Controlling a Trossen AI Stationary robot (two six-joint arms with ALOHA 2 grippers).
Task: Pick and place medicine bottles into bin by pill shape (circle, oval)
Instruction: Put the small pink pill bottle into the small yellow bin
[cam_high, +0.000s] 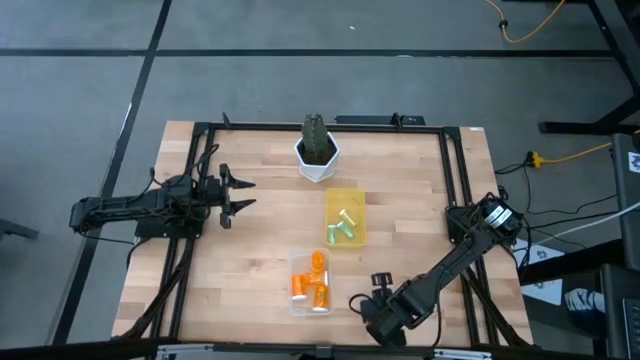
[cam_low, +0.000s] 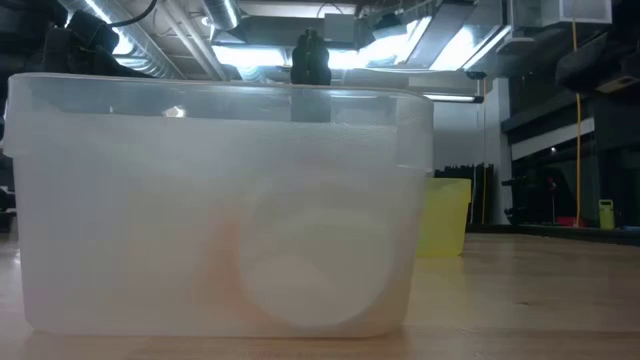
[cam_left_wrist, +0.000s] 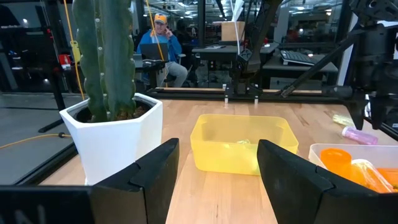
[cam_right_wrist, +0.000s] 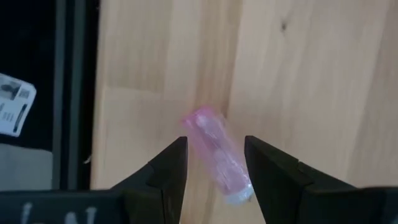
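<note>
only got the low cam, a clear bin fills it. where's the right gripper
Observer: By the table's front edge, right of the clear bin. The right gripper is open, with a pink vial lying on the wood between its fingers.
Operator: whats in the bins
Observer: Orange vials are in the clear bin, and pale green vials in the yellow bin.
Operator: left arm
Observer: The left gripper is open at the table's left side, apart from the plant pot.
</note>
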